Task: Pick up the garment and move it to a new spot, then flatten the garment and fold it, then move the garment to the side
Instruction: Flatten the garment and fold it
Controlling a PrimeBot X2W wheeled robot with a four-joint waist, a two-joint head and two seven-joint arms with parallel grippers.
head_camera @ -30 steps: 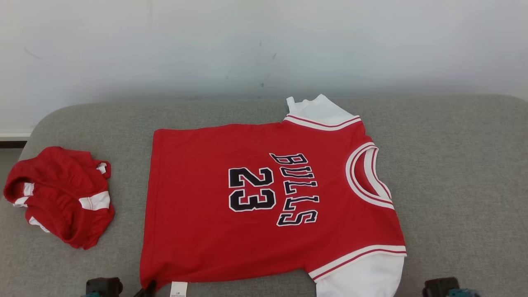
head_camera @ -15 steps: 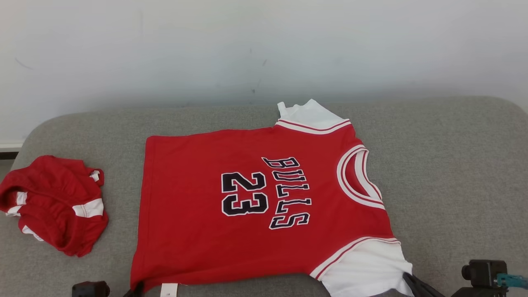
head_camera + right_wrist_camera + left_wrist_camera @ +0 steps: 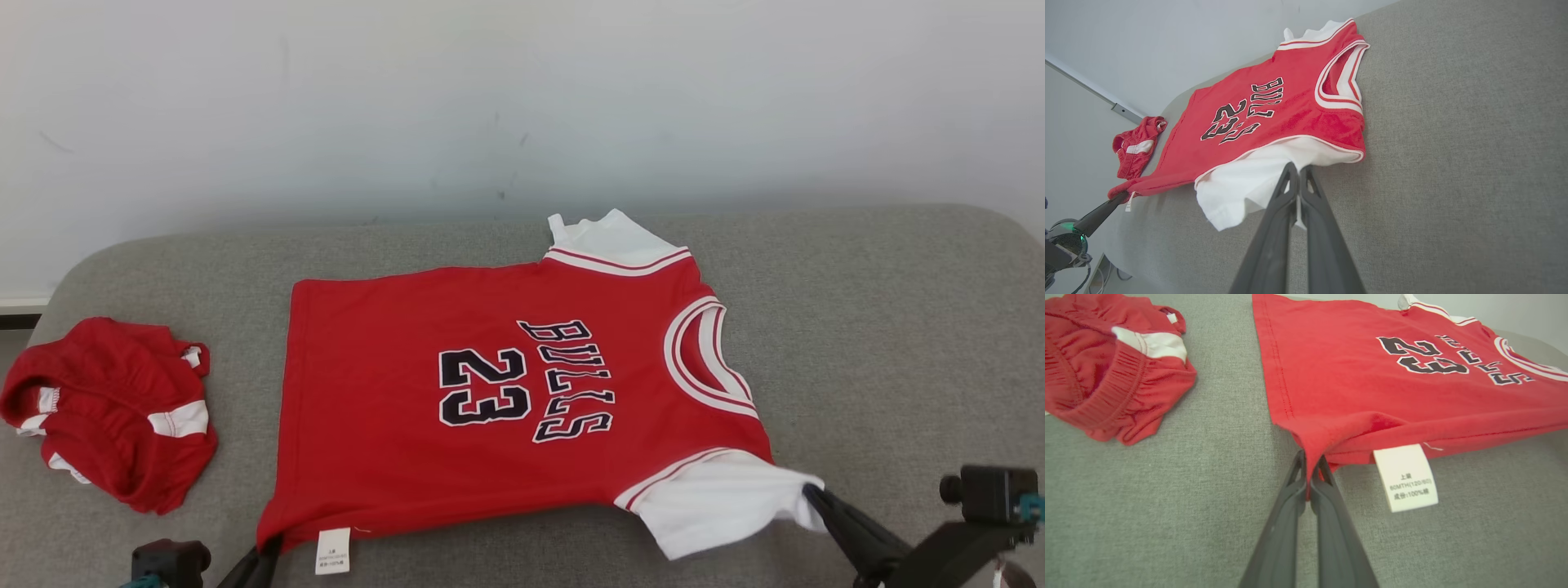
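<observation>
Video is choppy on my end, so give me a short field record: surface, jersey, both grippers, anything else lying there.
surface: grey cushion
jersey: red, "23" face up, spread out, neck toward the robot's right
left gripper: shut on the jersey's near hem corner, beside the label
right gripper: shut on the edge of the near white sleeve
near edge: looks lifted a little off the cushion at both gripped points
shorts: red, crumpled, on the jersey's left, apart from it

Left tool (image 3: 263,554) and right tool (image 3: 812,493), the 2 reaching forward low, jaws clamped tight.
</observation>
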